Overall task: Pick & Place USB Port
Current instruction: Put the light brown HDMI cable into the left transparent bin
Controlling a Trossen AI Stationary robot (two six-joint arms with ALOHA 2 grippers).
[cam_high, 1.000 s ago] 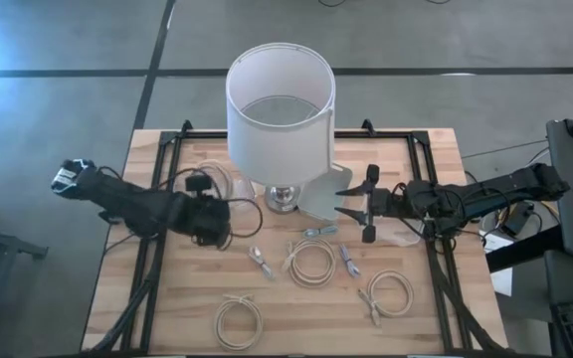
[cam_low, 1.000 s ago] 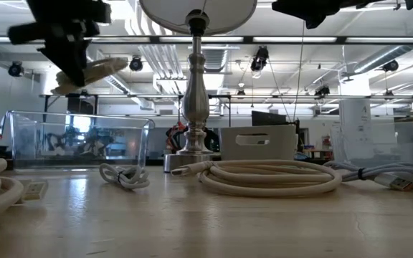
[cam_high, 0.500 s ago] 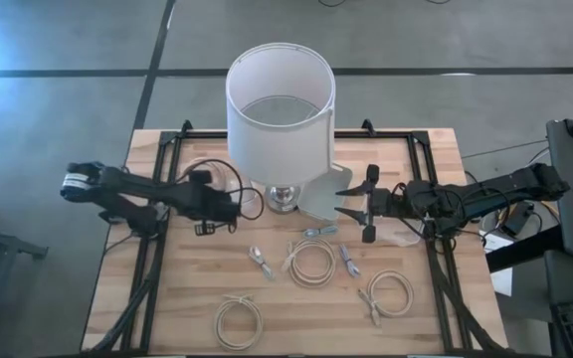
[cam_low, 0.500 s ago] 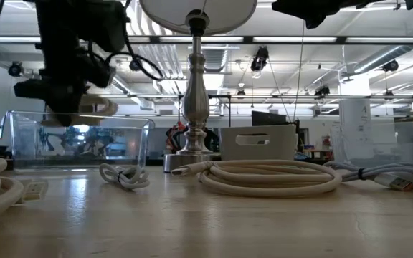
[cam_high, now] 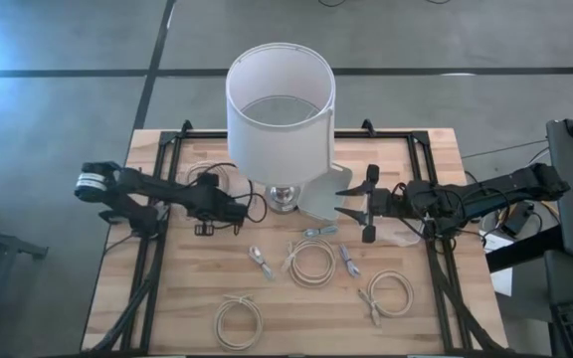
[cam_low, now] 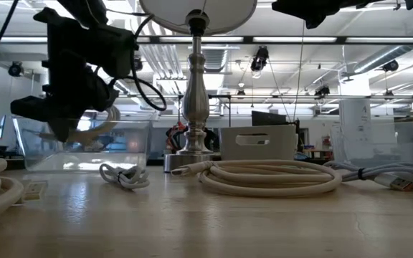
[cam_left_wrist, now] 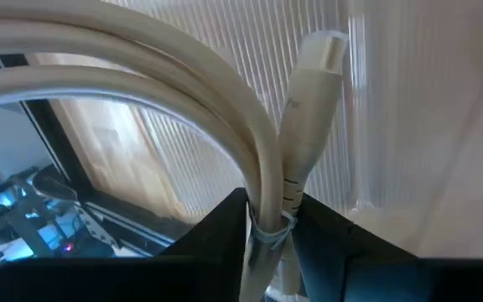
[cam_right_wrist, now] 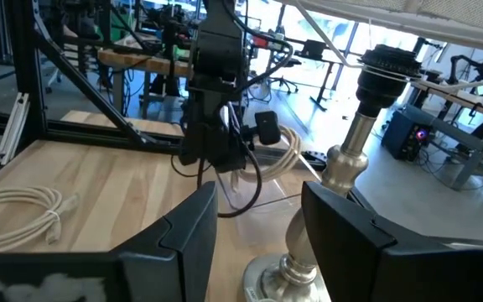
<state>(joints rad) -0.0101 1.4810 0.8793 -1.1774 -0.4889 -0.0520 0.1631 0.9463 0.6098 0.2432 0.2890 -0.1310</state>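
The left gripper [cam_high: 229,204] reaches toward the table lamp [cam_high: 282,114] from the lamp's left side and hangs over the clear plastic container [cam_low: 84,143] that stands just beside the lamp base [cam_high: 284,198]. In the left wrist view its two dark fingers [cam_left_wrist: 212,231] sit on either side of the tied neck of a coiled white USB cable [cam_left_wrist: 183,75], whose plug points away from the wrist toward the ribbed clear surface below; whether the fingers are pinching the cable or have just let go cannot be told. In the low view the cable's loop [cam_low: 99,118] shows under the dark gripper body, level with the container's rim. The right gripper [cam_high: 359,204] waits on the lamp's other side, raised off the wood, with its jaws partly open and nothing between them; its wrist view looks between its fingers [cam_right_wrist: 187,226] at the lamp's metal stem [cam_right_wrist: 355,159] and the left arm beyond. On the wooden table [cam_high: 167,308] in front of the lamp lie more white cables: a coil [cam_high: 311,264] nearest the base, another coil [cam_high: 391,295] to its right, a third coil [cam_high: 239,322] near the front edge, and three small bundled cables [cam_high: 260,262] close to the middle coil.
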